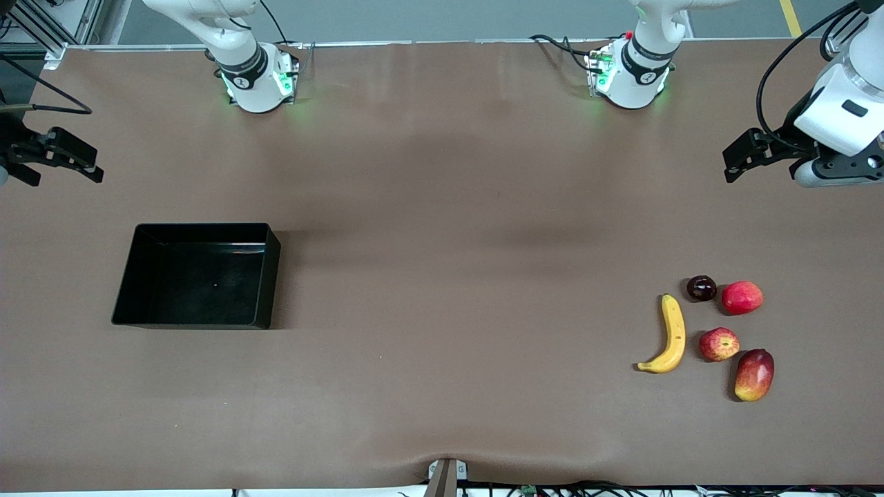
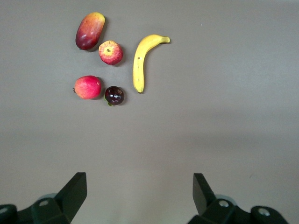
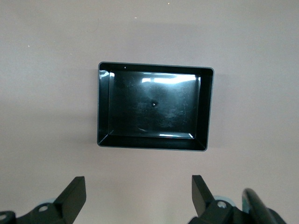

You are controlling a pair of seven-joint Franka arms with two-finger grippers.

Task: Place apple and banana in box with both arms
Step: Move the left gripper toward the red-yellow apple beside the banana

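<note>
The apple (image 1: 719,344) lies beside the banana (image 1: 671,335) at the left arm's end of the table. Both also show in the left wrist view, the apple (image 2: 110,52) next to the banana (image 2: 145,58). The black box (image 1: 273,276) stands empty toward the right arm's end and also shows in the right wrist view (image 3: 154,145). My left gripper (image 1: 740,157) (image 2: 140,186) is open and empty, up over bare table short of the fruits. My right gripper (image 1: 76,157) (image 3: 138,189) is open and empty, over bare table short of the box.
A smooth pinkish-red fruit (image 1: 742,297) and a small dark fruit (image 1: 701,288) lie just farther from the front camera than the apple. A red-yellow mango-like fruit (image 1: 754,374) lies nearer. The table is covered with brown cloth (image 1: 449,276).
</note>
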